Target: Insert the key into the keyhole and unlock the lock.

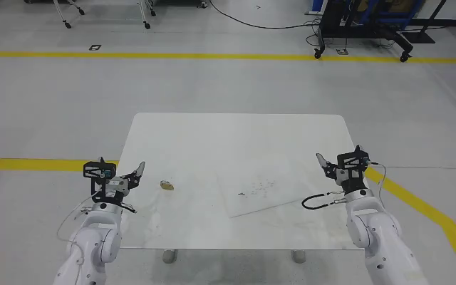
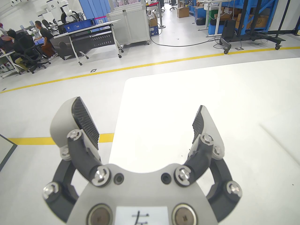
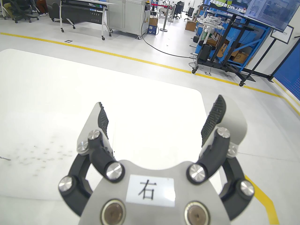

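A small brass-coloured lock (image 1: 167, 185) lies on the white table (image 1: 235, 142) near its front left. My left gripper (image 1: 122, 166) hovers at the table's left edge, a short way left of the lock, open and empty (image 2: 139, 104). One of its fingers (image 2: 82, 118) is over the floor, the other over the tabletop. My right gripper (image 1: 340, 158) sits at the right edge, open with nothing between its pads (image 3: 159, 100). A thin grey sliver (image 3: 4, 158) lies beside scuff marks; I cannot tell whether it is the key.
Faint scuff marks (image 1: 262, 187) dot the tabletop right of centre, on what looks like a thin clear sheet (image 1: 274, 201). A black cable loop (image 1: 317, 201) hangs by the right arm. Yellow floor tape (image 1: 43, 164) runs past both sides.
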